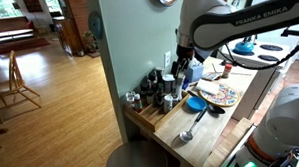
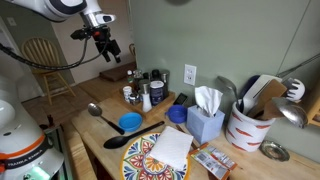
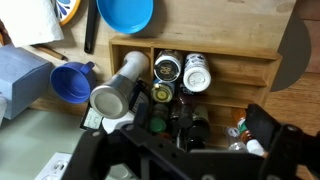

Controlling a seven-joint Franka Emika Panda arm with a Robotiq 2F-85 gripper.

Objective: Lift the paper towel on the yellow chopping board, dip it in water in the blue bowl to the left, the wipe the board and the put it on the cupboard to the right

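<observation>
The yellow chopping board lies on the wooden counter, and the white paper towel rests on its speckled face. In the wrist view only the board's rim and the paper towel show, at the top left. The blue bowl sits beside the board and is also visible as the blue bowl and the blue bowl. My gripper hangs open and empty high above the jars, well away from the towel. In the wrist view the gripper looks down on those jars. The pale cupboard stands beyond the board.
A wooden tray of dark jars lies right under the gripper. Also on the counter are a blue cup, a blue tissue box, a steel spoon, a black ladle and a utensil pot.
</observation>
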